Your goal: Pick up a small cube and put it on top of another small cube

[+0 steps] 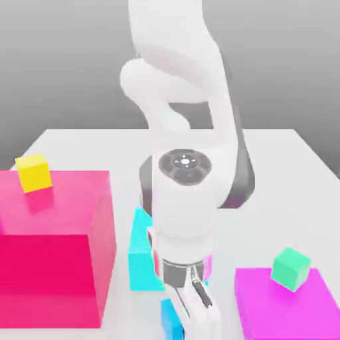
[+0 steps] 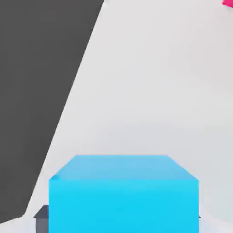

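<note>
Scanning the exterior view from its left edge, the small yellow cube sits on the big pink block at the middle left of the frame, nothing stacked on it yet. Just left of centre a large cyan block stands on the white surface. At bottom centre the arm reaches down, and the gripper has its jaws drawn in around the small blue cube, which in the hand view lies close between them. At lower right a green cube rests on a magenta block. The grasp looks made; lifting, carrying and placing remain.
</note>
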Action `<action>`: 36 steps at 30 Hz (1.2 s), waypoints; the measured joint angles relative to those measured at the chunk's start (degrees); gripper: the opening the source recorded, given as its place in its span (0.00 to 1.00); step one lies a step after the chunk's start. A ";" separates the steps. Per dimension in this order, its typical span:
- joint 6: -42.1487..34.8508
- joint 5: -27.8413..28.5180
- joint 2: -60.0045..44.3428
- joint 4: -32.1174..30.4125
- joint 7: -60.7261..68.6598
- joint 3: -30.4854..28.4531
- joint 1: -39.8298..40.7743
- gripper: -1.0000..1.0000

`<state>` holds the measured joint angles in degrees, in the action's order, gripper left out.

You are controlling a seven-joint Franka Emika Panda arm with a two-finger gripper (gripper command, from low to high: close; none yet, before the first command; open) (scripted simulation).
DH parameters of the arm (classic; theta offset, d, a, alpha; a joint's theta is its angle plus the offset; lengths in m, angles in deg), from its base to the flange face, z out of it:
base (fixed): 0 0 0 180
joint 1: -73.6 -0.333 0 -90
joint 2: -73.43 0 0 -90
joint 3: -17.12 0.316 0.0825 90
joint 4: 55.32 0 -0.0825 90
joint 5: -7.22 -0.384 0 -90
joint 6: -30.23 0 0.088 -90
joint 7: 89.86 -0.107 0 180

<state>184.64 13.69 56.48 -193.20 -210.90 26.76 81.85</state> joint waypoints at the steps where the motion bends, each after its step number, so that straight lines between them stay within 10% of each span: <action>1: -1.60 -0.01 -0.25 1.23 1.48 0.19 0.35 0.00; 15: -26.37 -3.49 1.16 17.84 29.03 0.41 10.58 0.00; 36: -37.67 -6.77 41.27 -3.29 30.74 -10.09 29.76 0.00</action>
<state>146.97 6.92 97.75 -196.49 -180.16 16.67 111.60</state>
